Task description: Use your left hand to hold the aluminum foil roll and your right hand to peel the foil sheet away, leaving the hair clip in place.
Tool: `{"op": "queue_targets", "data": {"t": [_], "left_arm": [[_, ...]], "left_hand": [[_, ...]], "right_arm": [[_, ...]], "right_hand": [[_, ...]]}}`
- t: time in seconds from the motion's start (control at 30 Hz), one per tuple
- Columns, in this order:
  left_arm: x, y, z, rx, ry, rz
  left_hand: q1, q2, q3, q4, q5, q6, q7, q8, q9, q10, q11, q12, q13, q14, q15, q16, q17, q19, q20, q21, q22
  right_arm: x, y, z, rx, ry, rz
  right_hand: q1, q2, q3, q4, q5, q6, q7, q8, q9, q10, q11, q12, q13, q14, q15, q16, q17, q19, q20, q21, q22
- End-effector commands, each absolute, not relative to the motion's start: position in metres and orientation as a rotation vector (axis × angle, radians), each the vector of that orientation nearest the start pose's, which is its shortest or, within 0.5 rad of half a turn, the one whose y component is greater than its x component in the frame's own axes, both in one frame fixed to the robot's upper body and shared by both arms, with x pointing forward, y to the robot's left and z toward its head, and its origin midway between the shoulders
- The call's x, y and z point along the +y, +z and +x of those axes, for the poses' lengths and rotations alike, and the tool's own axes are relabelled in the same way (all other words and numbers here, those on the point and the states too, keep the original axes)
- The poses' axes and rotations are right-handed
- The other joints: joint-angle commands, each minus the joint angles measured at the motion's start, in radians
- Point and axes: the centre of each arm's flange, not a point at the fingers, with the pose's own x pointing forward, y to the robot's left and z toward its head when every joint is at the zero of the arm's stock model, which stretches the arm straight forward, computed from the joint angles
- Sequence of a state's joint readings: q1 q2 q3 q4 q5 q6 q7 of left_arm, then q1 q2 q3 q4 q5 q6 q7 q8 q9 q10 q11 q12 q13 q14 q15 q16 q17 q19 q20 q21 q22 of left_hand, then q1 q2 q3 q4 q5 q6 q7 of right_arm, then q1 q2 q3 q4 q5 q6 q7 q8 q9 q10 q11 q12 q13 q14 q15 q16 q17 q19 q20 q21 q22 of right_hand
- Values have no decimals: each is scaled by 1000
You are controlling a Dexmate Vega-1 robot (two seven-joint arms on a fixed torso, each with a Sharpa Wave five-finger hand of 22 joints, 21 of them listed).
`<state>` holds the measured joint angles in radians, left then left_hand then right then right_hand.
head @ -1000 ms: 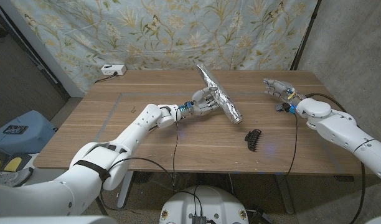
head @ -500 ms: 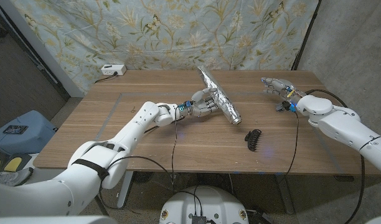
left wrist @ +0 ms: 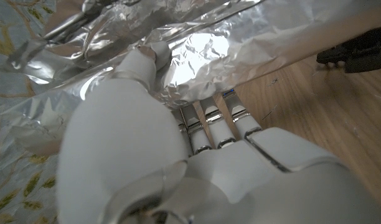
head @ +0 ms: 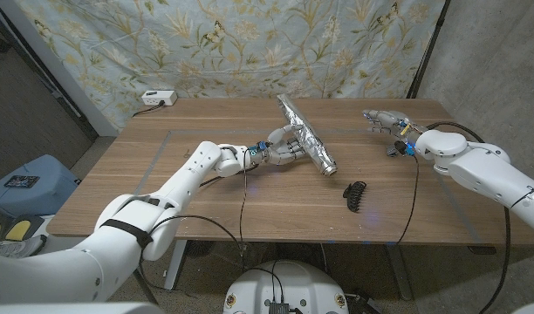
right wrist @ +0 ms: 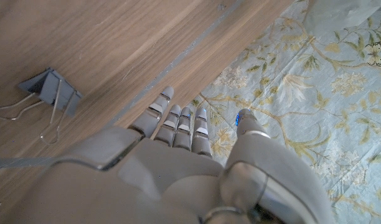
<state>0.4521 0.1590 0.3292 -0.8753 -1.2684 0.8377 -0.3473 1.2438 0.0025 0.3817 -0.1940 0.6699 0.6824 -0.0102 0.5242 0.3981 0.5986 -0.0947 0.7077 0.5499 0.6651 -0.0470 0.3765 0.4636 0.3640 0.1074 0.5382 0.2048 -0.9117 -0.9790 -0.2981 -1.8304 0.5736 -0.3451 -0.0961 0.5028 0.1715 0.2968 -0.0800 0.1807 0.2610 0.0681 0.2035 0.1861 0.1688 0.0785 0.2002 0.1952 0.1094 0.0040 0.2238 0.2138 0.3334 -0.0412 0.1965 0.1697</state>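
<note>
Fingers (head: 289, 139) grip foil roll (head: 307, 133); hair clip (head: 355, 194) lies nearby.

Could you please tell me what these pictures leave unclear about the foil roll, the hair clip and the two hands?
- Foil roll: in the left wrist view the left hand covers much of it, so no loose sheet edge can be told.
- Hair clip: too small in the head view for detail; cut off by the picture's edge in the left wrist view.
- Right hand: clear enough in the head view to tell that it doesn't touch the table.
</note>
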Motion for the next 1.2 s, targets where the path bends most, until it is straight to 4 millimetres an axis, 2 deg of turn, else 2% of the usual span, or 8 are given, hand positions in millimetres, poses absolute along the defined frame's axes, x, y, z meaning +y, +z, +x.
{"op": "queue_targets", "data": {"t": [0.03, 0.57, 0.73, 0.93, 1.2], "left_arm": [[90, -31, 682, 402, -980, -781], [91, -36, 683, 422, -976, -816], [89, -38, 685, 420, -994, -833], [87, -41, 688, 418, -1015, -855], [87, -41, 691, 415, -1015, -850]], "left_hand": [[-84, 75, 48, 61, -5, 41, 64, 147, -4, 52, 55, 56, 239, -13, 3, -3, 3, -8, 6, -2, 1], [-93, 81, 43, 59, -11, 38, 63, 138, -13, 47, 55, 48, 233, -15, 6, -5, 4, -11, 10, 1, 1], [-99, 82, 36, 60, -16, 25, 68, 129, -16, 32, 65, 44, 238, -23, 9, -5, 8, -13, 13, 2, 1], [-123, 82, 19, 68, -31, -18, 88, 103, -23, -6, 78, 29, 241, -54, 28, -14, 12, -30, 26, -2, 2], [-136, 78, 8, 69, -43, -28, 88, 93, -28, -21, 84, 21, 238, -57, 33, -14, 16, -37, 31, -2, 2]], "right_arm": [[-337, 39, 574, -289, 107, -503], [-326, 45, 568, -272, 125, -527], [-322, 50, 565, -257, 127, -550], [-318, 55, 562, -239, 135, -574], [-317, 58, 559, -231, 143, -596]], "right_hand": [[1, 3, 5, -4, 1, -6, 2, -3, 2, -2, 3, 2, 1, 4, 7, 5, 3, 13, -15, 3, 2], [1, 3, 7, -5, 1, -8, 4, -5, 2, -5, 4, 0, 0, 2, 11, 5, 3, 13, -11, 3, 2], [1, 4, 8, -6, 1, -8, 5, -6, 2, -5, 4, 0, 0, 4, 13, 5, 3, 14, -10, 3, 2], [2, 4, 9, -7, 1, -8, 8, -6, 2, -5, 8, 0, 0, 5, 16, 5, 3, 15, -7, 3, 2], [3, 3, 11, -9, 1, -8, 15, -7, 2, -5, 11, -1, -1, 6, 20, 5, 3, 17, -2, 3, 2]]}}
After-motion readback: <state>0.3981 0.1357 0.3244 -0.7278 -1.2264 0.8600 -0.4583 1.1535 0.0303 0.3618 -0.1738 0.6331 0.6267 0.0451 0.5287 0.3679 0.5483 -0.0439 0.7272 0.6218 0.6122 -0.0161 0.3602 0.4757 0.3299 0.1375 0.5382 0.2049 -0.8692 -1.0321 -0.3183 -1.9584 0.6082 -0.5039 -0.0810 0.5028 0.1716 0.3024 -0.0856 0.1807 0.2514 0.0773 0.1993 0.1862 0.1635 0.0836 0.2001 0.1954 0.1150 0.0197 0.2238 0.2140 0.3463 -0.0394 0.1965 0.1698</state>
